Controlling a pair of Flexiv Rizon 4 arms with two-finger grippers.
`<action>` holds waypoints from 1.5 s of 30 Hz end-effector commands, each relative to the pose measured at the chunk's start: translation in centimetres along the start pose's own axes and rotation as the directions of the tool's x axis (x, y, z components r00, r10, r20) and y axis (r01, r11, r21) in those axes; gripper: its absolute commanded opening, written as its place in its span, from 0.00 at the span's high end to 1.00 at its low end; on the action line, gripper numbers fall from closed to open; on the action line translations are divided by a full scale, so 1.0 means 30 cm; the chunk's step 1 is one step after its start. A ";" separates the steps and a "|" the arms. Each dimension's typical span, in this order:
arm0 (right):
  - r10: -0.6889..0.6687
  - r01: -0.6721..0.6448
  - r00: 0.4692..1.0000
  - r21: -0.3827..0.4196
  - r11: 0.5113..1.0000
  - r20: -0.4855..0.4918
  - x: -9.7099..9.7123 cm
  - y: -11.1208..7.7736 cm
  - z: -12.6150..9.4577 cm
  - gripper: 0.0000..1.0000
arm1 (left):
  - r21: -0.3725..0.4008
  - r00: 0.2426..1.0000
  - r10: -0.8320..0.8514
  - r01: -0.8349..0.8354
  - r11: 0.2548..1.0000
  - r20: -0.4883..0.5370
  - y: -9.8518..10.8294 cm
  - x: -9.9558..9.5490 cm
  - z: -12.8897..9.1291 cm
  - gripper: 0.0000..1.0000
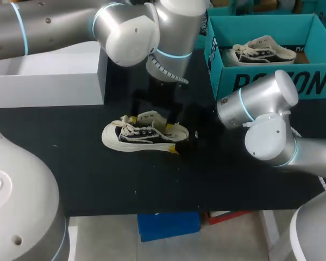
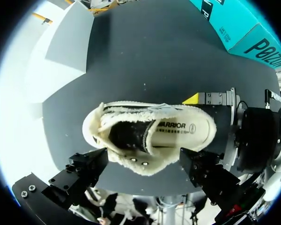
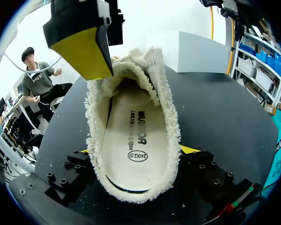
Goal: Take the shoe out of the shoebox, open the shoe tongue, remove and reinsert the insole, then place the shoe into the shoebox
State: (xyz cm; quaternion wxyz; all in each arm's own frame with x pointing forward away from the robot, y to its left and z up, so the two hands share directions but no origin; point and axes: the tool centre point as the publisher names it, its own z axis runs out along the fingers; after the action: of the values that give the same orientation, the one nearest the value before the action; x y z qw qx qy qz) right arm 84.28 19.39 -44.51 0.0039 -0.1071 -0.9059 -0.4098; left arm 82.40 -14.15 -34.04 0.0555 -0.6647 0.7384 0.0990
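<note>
Our right gripper [image 3: 136,151] is clamped on the heel of the shoe [image 3: 166,112], one yellow tip on each side, with the insole [image 3: 131,145] showing just ahead of it. Our left gripper [image 2: 143,158] is spread wide and grips nothing; the shoe's eyelet edge sits between its fingers, contact unclear. The teal shoebox [image 2: 253,40] is well beyond the shoe, across the table [image 2: 145,56].

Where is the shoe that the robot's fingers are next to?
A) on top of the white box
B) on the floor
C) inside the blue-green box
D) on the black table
D: the shoe lies on its sole on the black table, outside the teal box.
</note>
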 end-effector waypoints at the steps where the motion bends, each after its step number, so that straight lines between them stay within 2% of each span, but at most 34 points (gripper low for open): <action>1: 0.002 -0.002 1.000 0.003 1.000 0.003 -0.002 0.003 0.011 1.00 | -0.002 0.999 -0.008 0.008 1.000 0.032 -0.022 0.017 0.024 0.00; 18: 0.002 -0.002 1.000 0.003 1.000 0.003 -0.002 0.003 0.011 1.00 | -0.024 0.994 -0.030 0.032 0.999 0.107 -0.064 -0.003 0.115 0.00; 19: 0.002 -0.002 1.000 0.003 1.000 0.003 -0.002 0.003 0.011 1.00 | -0.024 0.993 -0.031 0.034 0.999 0.113 -0.066 -0.004 0.119 0.07; 20: 0.002 -0.002 1.000 0.003 1.000 0.003 -0.002 0.003 0.011 1.00 | -0.025 0.993 -0.031 0.034 0.999 0.115 -0.067 -0.005 0.122 0.32; 23: 0.002 -0.002 1.000 0.003 1.000 0.003 -0.002 0.003 0.011 1.00 | -0.027 0.993 -0.030 0.033 0.999 0.117 -0.067 -0.007 0.125 0.78; 24: 0.002 -0.002 1.000 0.003 1.000 0.003 -0.002 0.003 0.011 1.00 | -0.027 0.993 -0.028 0.032 0.999 0.118 -0.067 -0.007 0.125 0.98; 25: 0.002 -0.002 1.000 0.003 1.000 0.003 -0.002 0.003 0.011 1.00 | -0.027 0.993 -0.026 0.029 0.999 0.117 -0.067 -0.007 0.125 1.00; 40: 0.002 -0.002 1.000 0.003 1.000 0.003 -0.002 0.003 0.011 1.00 | -0.028 0.999 -0.001 0.002 1.000 0.049 -0.043 -0.038 0.072 1.00; 45: 0.002 -0.002 1.000 0.003 1.000 0.003 -0.002 0.003 0.011 1.00 | -0.006 1.000 0.004 -0.003 1.000 0.023 -0.029 -0.057 0.039 1.00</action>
State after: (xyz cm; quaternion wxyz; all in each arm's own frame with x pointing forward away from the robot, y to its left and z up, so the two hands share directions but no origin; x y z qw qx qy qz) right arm 84.28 19.39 -44.50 0.0039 -0.1071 -0.9059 -0.4098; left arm 84.01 -13.31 -35.79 0.0653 -0.6621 0.7360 0.1250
